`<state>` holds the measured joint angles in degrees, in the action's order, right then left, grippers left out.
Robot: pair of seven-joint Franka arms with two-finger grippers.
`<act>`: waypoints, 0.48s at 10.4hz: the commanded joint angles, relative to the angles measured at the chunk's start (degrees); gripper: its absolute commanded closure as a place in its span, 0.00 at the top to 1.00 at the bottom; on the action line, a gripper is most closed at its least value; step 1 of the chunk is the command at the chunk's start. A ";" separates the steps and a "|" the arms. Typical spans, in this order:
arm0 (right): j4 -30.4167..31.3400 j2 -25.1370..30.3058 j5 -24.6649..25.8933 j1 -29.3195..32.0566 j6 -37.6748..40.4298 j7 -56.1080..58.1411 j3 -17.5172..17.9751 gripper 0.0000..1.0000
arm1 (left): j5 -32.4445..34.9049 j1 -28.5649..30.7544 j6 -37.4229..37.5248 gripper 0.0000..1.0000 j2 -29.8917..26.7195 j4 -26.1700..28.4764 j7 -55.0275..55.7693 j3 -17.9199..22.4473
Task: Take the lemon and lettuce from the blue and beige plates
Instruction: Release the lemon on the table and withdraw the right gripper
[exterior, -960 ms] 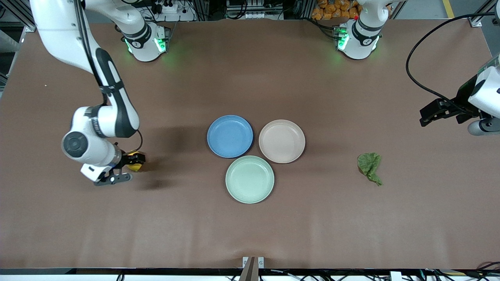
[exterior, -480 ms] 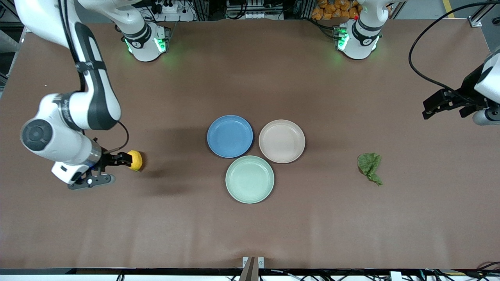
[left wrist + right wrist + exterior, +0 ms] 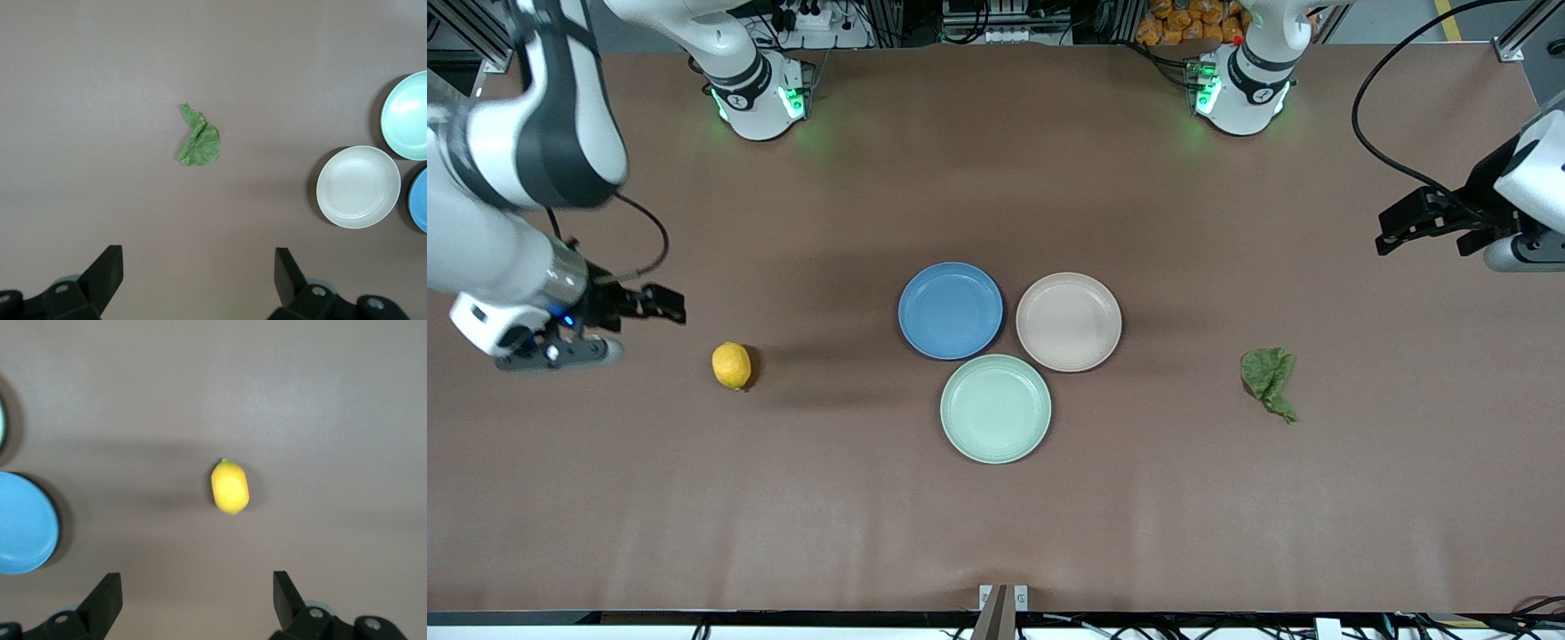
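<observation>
Lying on the brown table, the lemon sits well apart from the blue plate, toward the right arm's end; its long axis points toward the right gripper, which hangs empty, fingers spread. The lettuce lies past the beige plate toward the left arm's end, with the left gripper spread and empty too.
</observation>
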<state>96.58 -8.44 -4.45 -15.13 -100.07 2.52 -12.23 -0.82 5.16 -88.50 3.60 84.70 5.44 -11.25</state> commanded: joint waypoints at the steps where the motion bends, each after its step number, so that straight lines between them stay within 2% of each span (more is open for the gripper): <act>1: 1.42 5.69 0.59 2.65 4.78 -1.99 2.47 1.00 | -1.38 -1.46 0.96 1.00 -1.40 1.25 -1.83 1.84; 5: -6.22 6.15 2.86 3.18 14.80 -1.64 2.39 1.00 | -1.47 -0.95 0.96 1.00 -0.88 0.73 -1.92 1.67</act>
<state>93.13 -2.05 -3.11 -13.44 -88.01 1.60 -11.16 -0.82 4.33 -88.06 3.52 84.97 5.31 -10.22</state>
